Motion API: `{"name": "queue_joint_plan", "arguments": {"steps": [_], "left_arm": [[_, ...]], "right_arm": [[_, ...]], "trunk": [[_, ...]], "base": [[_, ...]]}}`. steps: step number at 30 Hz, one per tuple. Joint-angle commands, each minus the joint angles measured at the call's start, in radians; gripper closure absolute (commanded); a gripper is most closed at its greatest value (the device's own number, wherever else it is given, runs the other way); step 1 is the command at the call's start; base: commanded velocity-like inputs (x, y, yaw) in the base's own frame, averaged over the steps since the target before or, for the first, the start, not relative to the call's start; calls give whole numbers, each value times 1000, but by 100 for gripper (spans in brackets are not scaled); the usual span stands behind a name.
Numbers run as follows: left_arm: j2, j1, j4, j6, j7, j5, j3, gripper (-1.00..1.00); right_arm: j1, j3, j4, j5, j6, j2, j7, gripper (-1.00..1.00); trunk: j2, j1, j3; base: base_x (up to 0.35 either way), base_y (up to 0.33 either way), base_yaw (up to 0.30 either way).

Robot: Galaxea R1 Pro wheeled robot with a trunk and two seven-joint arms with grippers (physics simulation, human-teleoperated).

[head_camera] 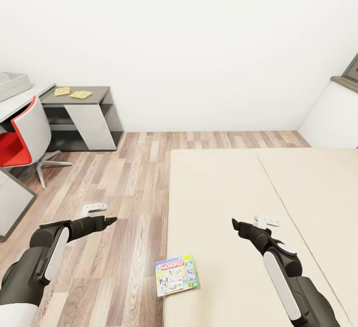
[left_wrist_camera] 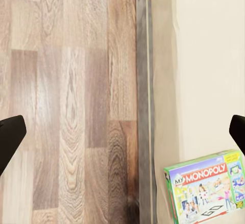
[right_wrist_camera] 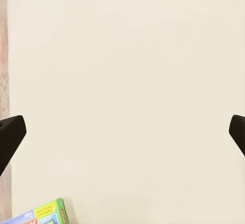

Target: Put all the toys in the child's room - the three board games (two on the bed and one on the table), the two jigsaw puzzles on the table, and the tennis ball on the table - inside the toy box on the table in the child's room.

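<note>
Both arms fill the lower corners of the head view: left gripper (head_camera: 110,220) over the wood floor (head_camera: 124,188) at lower left, right gripper (head_camera: 234,224) over the bed (head_camera: 278,203) at lower right. Wrist views show each pair of dark fingertips (left_wrist_camera: 11,132) far apart at the frame edges, so both sets of jaws are wide apart & hold nothing. 1 board game (head_camera: 176,275), a green-edged box lettered MONOPOLY, lies flat on the mattress near its left edge, bottom centre of the frame, between the 2 arms; it also shows lower right in the left wrist view (left_wrist_camera: 208,188) & a corner of it at the bottom left in the right wrist view (right_wrist_camera: 46,213). Upper left: 2 jigsaw puzzles (head_camera: 72,92) side by side on a low grey tabletop (head_camera: 99,90), 1 pale grey toy box (head_camera: 12,83) on the white tabletop beside it, 1 red & white chair (head_camera: 25,135) in front.
</note>
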Motion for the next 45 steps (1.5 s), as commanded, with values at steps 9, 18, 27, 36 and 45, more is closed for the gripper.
{"name": "queue_joint_plan", "arguments": {"steps": [9, 18, 27, 36, 45], "left_arm": [[0, -1, -1, 8, 2, 8, 1, -100], [0, -1, -2, 8, 0, 8, 1, -100], [0, -1, -2, 8, 0, 8, 1, -100], [0, -1, -2, 7, 0, 8, 1, -100], [0, -1, -2, 6, 0, 8, 1, -100]], "right_arm": [[-1, 3, -1, -10, 2, -2, -10, -100], [-1, 3, -2, -10, 1, -2, -10, -100], [-1, 4, -3, -10, -1, -2, -10, -100], [-1, 3, -5, -9, -2, -2, -10, -100], [-1, 3, -5, -9, -2, -2, -10, -100]], "trunk": [[-2, 1, 13], [-2, 1, 28], [-2, 1, 42], [-2, 1, 45], [-2, 1, 51]], "base": [[0, 0, 62], [0, 0, 62], [0, 0, 50], [0, 0, 6], [0, 0, -66]]}}
